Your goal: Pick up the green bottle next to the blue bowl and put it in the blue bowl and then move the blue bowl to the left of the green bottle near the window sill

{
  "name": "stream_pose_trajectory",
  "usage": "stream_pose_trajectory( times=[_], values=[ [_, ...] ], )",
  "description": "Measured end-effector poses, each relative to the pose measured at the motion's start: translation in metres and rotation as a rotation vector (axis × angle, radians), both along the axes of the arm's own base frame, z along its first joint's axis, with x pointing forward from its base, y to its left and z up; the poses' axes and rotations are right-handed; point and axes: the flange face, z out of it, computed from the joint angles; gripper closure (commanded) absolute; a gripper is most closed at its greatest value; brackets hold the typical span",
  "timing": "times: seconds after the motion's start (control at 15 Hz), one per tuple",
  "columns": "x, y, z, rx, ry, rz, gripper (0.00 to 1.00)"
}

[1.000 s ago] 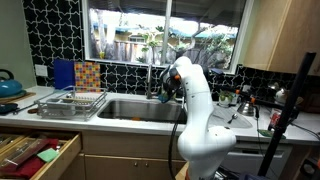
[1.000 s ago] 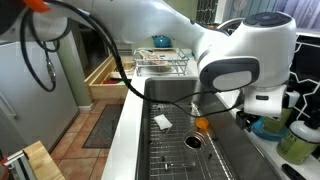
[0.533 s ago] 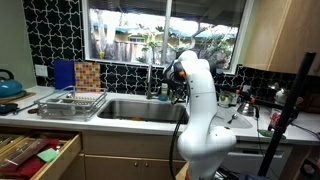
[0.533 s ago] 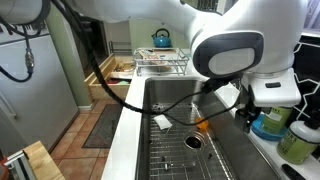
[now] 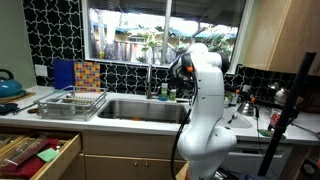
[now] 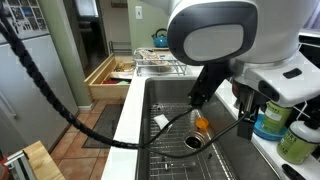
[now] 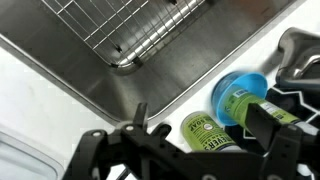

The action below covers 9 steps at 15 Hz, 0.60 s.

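Observation:
In the wrist view a blue bowl (image 7: 228, 88) stands on the white counter beside the sink, with a green bottle (image 7: 244, 100) inside it. A second green bottle (image 7: 203, 135) stands on the counter right next to the bowl. My gripper (image 7: 198, 152) hovers above both, its dark fingers spread wide, one on each side of the bottles, holding nothing. In an exterior view the bowl with its bottle (image 6: 268, 120) and the other green bottle (image 6: 296, 141) stand at the sink's right edge, under the arm's wrist. In the other exterior view the bottles show just left of the arm.
The steel sink (image 7: 150, 50) with a wire grid (image 6: 190, 150) lies beside the bottles; an orange object (image 6: 202, 125) and a white scrap (image 6: 162, 121) lie in it. A dish rack (image 5: 70, 101), a faucet (image 5: 152, 80) and an open drawer (image 5: 35, 152) are further off.
The arm has risen and moved to the right near the bowl and bottles. Its wrist now sits above them. The bowl and bottles have not moved.

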Motion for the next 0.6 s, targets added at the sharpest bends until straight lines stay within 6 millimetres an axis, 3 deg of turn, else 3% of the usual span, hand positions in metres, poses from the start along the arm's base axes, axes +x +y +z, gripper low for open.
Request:
stream_pose_trajectory(
  times=[0.6],
  values=[
    [-0.014, 0.019, 0.017, -0.165, 0.046, 0.487, 0.0]
  ],
)
